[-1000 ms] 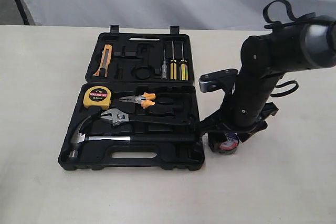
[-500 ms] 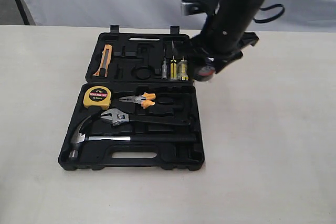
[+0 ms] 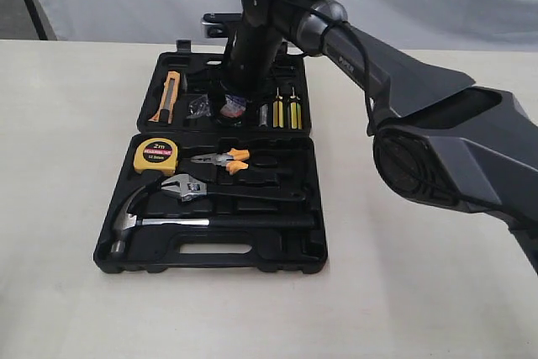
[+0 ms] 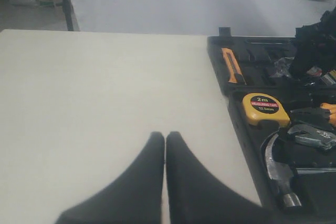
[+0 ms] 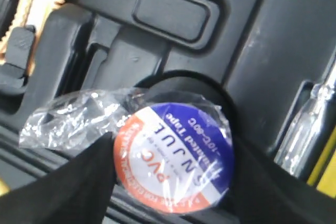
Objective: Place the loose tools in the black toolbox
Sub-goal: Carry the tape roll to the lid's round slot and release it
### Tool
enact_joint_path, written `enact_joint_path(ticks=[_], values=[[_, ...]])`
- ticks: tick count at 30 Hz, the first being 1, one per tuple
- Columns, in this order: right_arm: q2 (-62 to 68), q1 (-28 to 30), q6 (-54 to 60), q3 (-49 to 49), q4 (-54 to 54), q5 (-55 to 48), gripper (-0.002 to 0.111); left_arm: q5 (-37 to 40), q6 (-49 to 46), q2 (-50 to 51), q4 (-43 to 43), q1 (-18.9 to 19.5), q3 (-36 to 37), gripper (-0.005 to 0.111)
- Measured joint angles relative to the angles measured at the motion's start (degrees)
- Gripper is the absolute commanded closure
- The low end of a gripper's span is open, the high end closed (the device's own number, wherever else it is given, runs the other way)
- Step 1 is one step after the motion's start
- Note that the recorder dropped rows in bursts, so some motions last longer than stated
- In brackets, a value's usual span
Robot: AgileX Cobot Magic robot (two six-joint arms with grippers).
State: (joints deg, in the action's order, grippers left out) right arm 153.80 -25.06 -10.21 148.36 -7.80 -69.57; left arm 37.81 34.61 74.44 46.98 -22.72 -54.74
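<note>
On the tape roll I read a round label: "PVC" and "N J U E" across its white band (upside down to me). The yellow tape measure says "2m"; its smaller print blurs.

Black toolbox open flat on table, hammer, wrench, tape measure, pliers seated in one half, my right claw over the other, tape roll in its grip, beside the screwdrivers.
</note>
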Motion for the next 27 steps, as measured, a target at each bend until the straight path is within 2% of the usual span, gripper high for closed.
enact_joint_path(ticks=[4,6,11,13,18,24,27], values=[[0.61,0.00,-0.53,0.39,0.00,-0.20,0.108,0.00,0.00,0.00,0.00,0.00,0.00,0.105],[0.61,0.00,-1.02,0.39,0.00,-0.20,0.102,0.00,0.00,0.00,0.00,0.00,0.00,0.105],[0.75,0.00,-1.48,0.39,-0.58,-0.20,0.066,0.00,0.00,0.00,0.00,0.00,0.00,0.105],[0.87,0.00,-1.56,0.39,-0.80,-0.20,0.056,0.00,0.00,0.00,0.00,0.00,0.00,0.105],[1.09,0.00,-1.56,0.39,-1.29,0.41,0.052,0.00,0.00,0.00,0.00,0.00,0.00,0.105],[1.09,0.00,-1.76,0.39,-1.38,0.41,0.038,0.00,0.00,0.00,0.00,0.00,0.00,0.105],[0.35,-0.09,-1.86,0.39,-1.42,0.41,0.036,0.00,0.00,0.00,0.00,0.00,0.00,0.105]])
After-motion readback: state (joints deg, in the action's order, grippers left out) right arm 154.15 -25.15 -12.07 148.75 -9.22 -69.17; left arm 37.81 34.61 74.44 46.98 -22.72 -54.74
